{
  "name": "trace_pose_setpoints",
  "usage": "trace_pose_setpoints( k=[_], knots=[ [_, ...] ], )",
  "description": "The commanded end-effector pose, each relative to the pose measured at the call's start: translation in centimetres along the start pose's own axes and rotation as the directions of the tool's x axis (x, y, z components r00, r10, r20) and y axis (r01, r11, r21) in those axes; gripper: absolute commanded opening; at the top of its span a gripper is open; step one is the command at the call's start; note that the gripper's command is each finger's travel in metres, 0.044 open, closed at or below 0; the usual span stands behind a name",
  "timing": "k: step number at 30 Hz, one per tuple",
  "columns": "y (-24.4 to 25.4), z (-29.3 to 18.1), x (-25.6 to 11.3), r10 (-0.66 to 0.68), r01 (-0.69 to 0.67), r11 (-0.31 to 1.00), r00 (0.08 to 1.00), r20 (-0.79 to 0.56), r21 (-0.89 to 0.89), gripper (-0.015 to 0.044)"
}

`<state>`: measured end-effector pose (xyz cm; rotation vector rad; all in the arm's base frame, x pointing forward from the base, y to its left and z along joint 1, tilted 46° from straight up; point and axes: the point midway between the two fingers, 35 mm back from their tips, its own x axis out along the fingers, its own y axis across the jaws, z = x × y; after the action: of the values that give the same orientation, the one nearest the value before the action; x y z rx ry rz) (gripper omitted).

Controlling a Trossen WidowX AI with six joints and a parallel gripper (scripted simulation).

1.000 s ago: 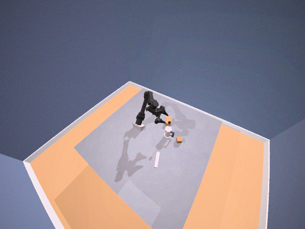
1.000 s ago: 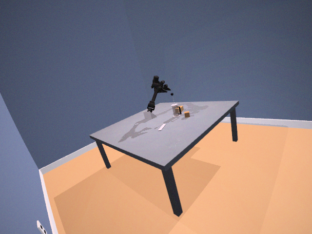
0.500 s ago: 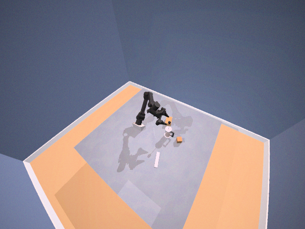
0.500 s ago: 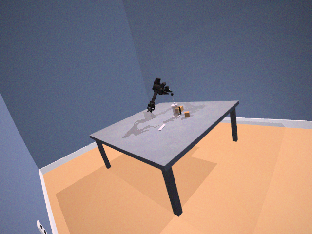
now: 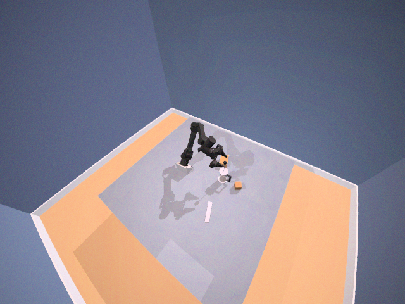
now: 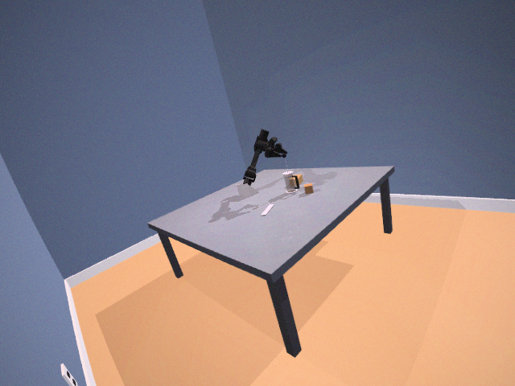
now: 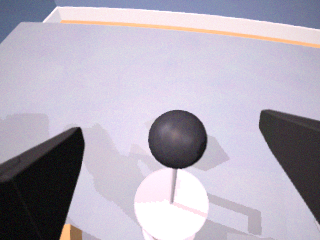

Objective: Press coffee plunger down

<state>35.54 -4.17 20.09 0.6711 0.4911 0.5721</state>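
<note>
Coffee plunger point(image 5: 224, 162) point(image 6: 284, 156) point(image 7: 177, 139) stands raised, its round black knob in the space between the fingertips of the gripper point(image 5: 225, 161) point(image 6: 285, 154) point(image 7: 173, 127), with daylight on both sides in the wrist view. The fingers stand wide apart and hold nothing, probably so they can straddle the knob before closing to steady or push it. Below the gripper, the rod runs down to the pale lid point(image 7: 171, 205) of the press point(image 5: 223, 178) point(image 6: 288, 182), upright on the desk point(image 5: 255, 202) point(image 6: 270, 236) point(image 7: 100, 65); a straight downward push should avoid tipping it. An orange block point(image 5: 224, 159) point(image 6: 299, 179) point(image 7: 71, 232) sits below the gripper too, beside the press. Farther out from the gripper come a small orange cube point(image 5: 238, 185) point(image 6: 308, 188), then a white strip point(image 5: 208, 211) point(image 6: 267, 209), lying flat.
</note>
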Motion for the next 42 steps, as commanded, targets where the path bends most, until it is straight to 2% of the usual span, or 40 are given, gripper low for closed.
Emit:
trace_pose_setpoints(
  k=[1, 13, 42],
  knots=[
    [-0.1, -0.2, 0.4, -0.005, 0.005, 1.0, 1.0, 0.002, 0.008, 0.044],
    [-0.1, -0.2, 0.4, -0.005, 0.005, 1.0, 1.0, 0.002, 0.008, 0.0125],
    [-0.5, -2.4, 2.2, -0.009, 0.009, 1.0, 1.0, -0.004, 0.006, 0.0114]
  ],
)
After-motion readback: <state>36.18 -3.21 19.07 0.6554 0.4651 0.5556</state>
